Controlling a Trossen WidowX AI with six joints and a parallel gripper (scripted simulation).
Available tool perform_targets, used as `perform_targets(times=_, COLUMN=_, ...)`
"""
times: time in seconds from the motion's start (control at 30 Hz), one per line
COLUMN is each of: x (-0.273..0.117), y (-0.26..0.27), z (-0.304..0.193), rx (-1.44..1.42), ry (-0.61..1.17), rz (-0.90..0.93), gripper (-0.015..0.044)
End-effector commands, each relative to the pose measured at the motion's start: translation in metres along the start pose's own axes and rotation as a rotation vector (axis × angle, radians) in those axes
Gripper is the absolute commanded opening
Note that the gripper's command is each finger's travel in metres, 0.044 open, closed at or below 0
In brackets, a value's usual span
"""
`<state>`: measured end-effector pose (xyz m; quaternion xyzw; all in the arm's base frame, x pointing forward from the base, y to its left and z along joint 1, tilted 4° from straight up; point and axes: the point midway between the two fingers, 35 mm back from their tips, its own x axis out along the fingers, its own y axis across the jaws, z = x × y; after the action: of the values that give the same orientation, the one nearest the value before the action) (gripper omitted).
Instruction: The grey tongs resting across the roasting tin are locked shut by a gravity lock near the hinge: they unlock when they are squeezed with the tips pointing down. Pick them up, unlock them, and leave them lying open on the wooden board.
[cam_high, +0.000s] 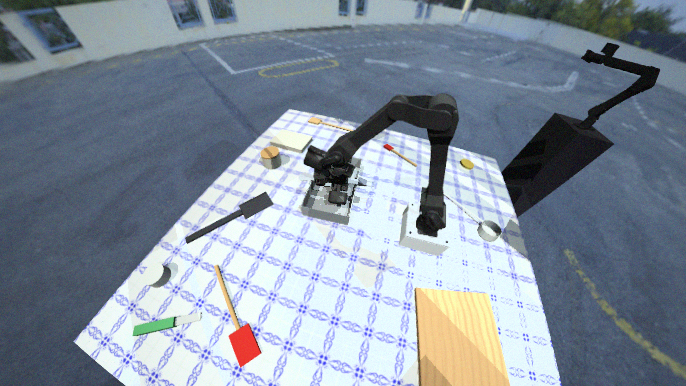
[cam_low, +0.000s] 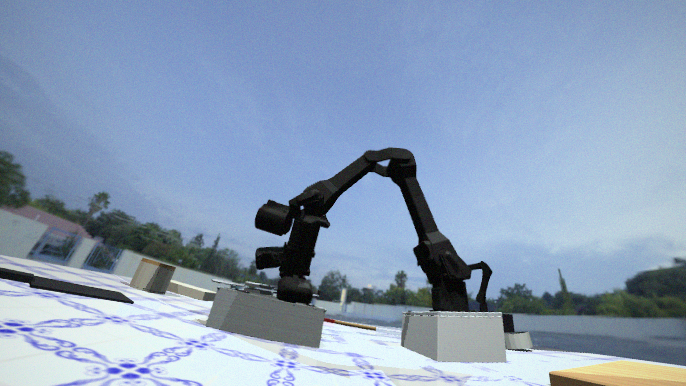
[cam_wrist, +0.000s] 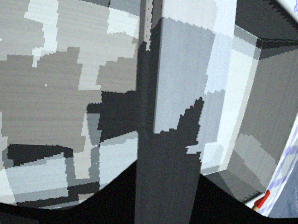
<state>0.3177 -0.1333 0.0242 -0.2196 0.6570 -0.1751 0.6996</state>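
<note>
Black pincer (cam_high: 339, 196) pinching the long grey metal tongs (cam_wrist: 156, 129), grey box-shaped roasting tin (cam_low: 265, 316) right under it, flat wooden board (cam_high: 457, 340) far off

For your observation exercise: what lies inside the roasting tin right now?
The jaws of the gripper, shut on the grey tongs, reach into the roasting tin. The tin's floor beneath them is bare.

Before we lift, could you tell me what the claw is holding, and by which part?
The claw is shut on the grey tongs, around their arms; where along them cannot be told.
</note>
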Motion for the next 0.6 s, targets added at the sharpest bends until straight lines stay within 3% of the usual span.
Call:
perform_targets(times=0.0, x=-0.034, y=-0.022, z=0.006, rx=0.018, ry=-0.031, rz=-0.01, gripper=-0.015)
perform_targets(times=0.1, x=-0.058, y=-0.035, z=0.003, rx=0.016, ry=-0.031, rz=-0.009, gripper=-0.015)
perform_targets(times=0.57, x=-0.054, y=-0.035, z=0.002, rx=0.007, ry=-0.02, rz=0.058, gripper=-0.015)
